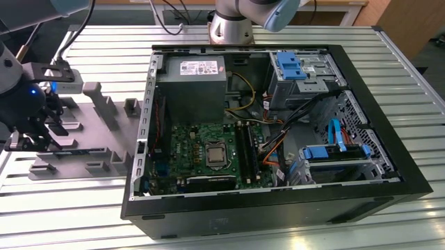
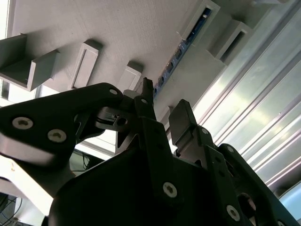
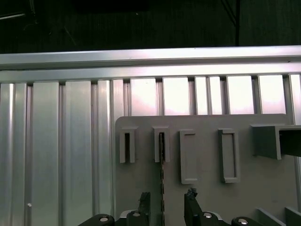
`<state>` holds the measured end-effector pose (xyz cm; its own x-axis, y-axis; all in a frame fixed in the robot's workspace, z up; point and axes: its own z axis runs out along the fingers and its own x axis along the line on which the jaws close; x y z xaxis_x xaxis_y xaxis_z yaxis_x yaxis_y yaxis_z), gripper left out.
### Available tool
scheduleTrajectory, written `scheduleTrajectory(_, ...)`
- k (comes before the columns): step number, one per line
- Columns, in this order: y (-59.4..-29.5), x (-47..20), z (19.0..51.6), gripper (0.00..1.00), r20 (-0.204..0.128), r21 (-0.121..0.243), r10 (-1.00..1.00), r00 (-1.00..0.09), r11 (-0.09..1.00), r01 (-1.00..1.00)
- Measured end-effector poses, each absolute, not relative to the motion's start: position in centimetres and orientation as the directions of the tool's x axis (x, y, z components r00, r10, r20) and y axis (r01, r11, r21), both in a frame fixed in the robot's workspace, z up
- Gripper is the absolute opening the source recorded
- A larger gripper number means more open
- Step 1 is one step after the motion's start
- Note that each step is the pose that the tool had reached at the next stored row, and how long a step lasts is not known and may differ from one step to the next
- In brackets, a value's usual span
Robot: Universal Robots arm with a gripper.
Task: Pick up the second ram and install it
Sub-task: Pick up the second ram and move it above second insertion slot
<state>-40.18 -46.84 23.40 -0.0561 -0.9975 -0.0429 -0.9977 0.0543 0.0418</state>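
Note:
The second ram [image 3: 162, 176] stands on edge in a slot of the grey fixture plate [image 3: 207, 165], a thin stick seen edge-on. In the second wrist view its blue-green edge [image 2: 181, 52] runs away from the fingers across the plate. My gripper [image 3: 167, 203] is open just above it. One black finger [image 3: 144, 202] is on each side of the stick's near end, with a gap on both sides. In the exterior view the gripper [image 1: 29, 141] hangs over the fixture's end at the exterior view's left, where the ram [image 1: 78, 152] lies.
An open computer case [image 1: 278, 208] fills the middle of the slatted metal table [image 1: 417, 99], with the motherboard [image 1: 208, 151] and its long black slots [image 1: 245, 148] inside. Grey fixture blocks [image 1: 104, 104] rise from the plate beside the ram. The arm's base [image 1: 233, 26] stands behind the case.

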Motion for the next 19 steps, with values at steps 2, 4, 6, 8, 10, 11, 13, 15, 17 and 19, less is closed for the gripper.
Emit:
scheduleTrajectory(2,-46.8,-40.2,23.4,0.42,-0.043,0.042,-0.998,-0.056,0.054,-0.998)
scheduleTrajectory(4,-46.8,-40.2,23.3,0.42,-0.043,0.042,-0.998,-0.056,0.054,-0.998)
scheduleTrajectory(6,-46.8,-40.2,23.1,0.42,-0.043,0.042,-0.998,-0.056,0.054,-0.998)
scheduleTrajectory(8,-46.8,-40.2,22.7,0.42,-0.043,0.042,-0.998,-0.056,0.054,-0.998)
scheduleTrajectory(10,-46.8,-40.2,22.4,0.42,-0.043,0.042,-0.998,-0.056,0.054,-0.998)
scheduleTrajectory(11,-46.8,-40.2,22.2,0.42,-0.043,0.042,-0.998,-0.056,0.054,-0.998)
scheduleTrajectory(13,-46.8,-40.2,21.8,0.42,-0.043,0.042,-0.998,-0.056,0.054,-0.998)
scheduleTrajectory(15,-46.8,-40.2,21.5,0.42,-0.043,0.042,-0.997,-0.056,0.055,-0.998)
scheduleTrajectory(17,-46.8,-40.2,21.1,0.42,-0.043,0.042,-0.997,-0.057,0.055,-0.998)
scheduleTrajectory(19,-46.8,-40.2,20.7,0.42,-0.043,0.042,-0.997,-0.057,0.055,-0.998)
